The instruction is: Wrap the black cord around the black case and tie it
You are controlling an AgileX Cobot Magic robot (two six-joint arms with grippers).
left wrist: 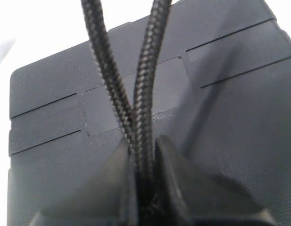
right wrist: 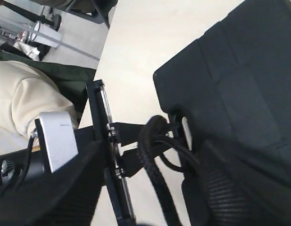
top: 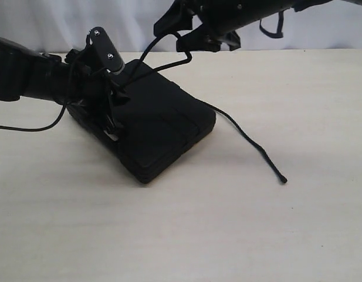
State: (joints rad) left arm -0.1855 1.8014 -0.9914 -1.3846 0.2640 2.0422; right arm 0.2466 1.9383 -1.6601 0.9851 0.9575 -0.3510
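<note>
The black case [top: 169,126] lies at the table's middle. My left gripper [top: 114,94] stands at the case's handle end and is shut on two strands of the black cord [left wrist: 140,94], pinched side by side between its jaws [left wrist: 145,160] above the ribbed lid [left wrist: 230,108]. From there the cord [top: 163,59] rises to my right gripper [top: 189,36], which hovers over the case's far edge. Its fingers are wide apart with the cord [right wrist: 154,179] running loosely between them. The cord's tail [top: 251,144] trails right across the table to its blunt tip [top: 284,180].
The pale table [top: 239,235] spreads in front and to the right of the case. A thin smooth cable [top: 28,128] from the left arm droops onto the table at the left. A white backdrop [top: 63,23] stands behind.
</note>
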